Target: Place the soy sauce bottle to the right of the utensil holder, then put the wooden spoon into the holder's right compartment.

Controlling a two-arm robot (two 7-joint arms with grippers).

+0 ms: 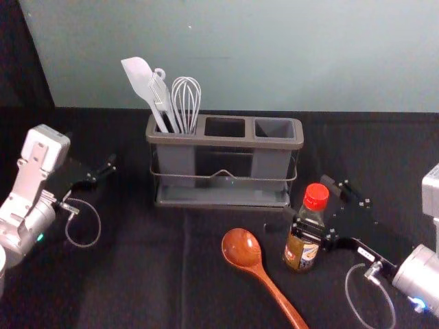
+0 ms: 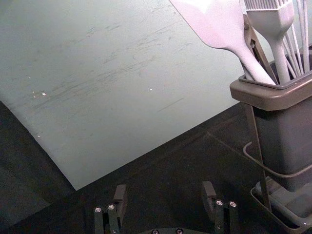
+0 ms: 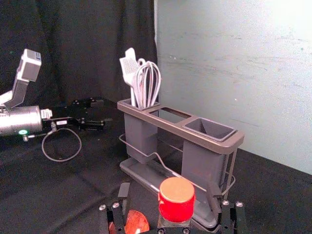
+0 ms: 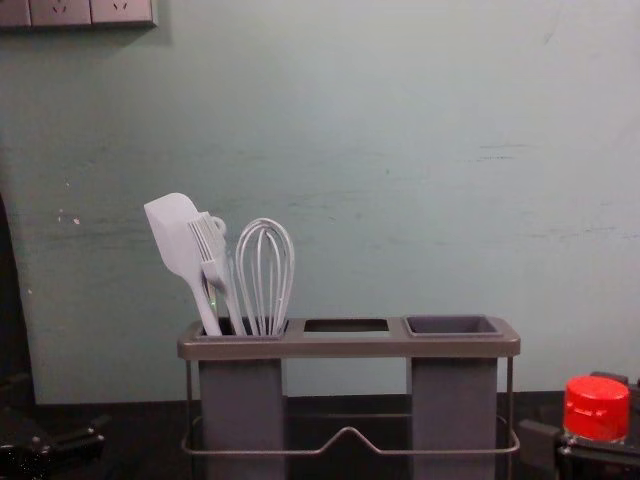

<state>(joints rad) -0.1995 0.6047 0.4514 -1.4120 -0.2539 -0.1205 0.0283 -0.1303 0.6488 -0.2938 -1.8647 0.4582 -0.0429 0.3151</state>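
Observation:
The soy sauce bottle (image 1: 302, 248), red-capped, stands upright right of the spoon, in front of the holder's right end. My right gripper (image 1: 306, 205) is around it; in the right wrist view the gripper (image 3: 169, 197) is open, with gaps beside the cap (image 3: 176, 199). The wooden spoon (image 1: 241, 248) lies in front of the holder, bowl toward it. The grey utensil holder (image 1: 226, 141) has white utensils in its left compartment; its right compartment (image 4: 452, 326) is empty. My left gripper (image 1: 101, 173) is left of the holder, open in the left wrist view (image 2: 165, 197).
A spatula (image 4: 175, 235), a brush (image 4: 212, 250) and a whisk (image 4: 265, 275) rise above the holder's left end. Behind the black-covered table (image 1: 137, 274) stands a pale wall (image 1: 274, 55). Dark cloth (image 3: 73, 48) hangs at the left side.

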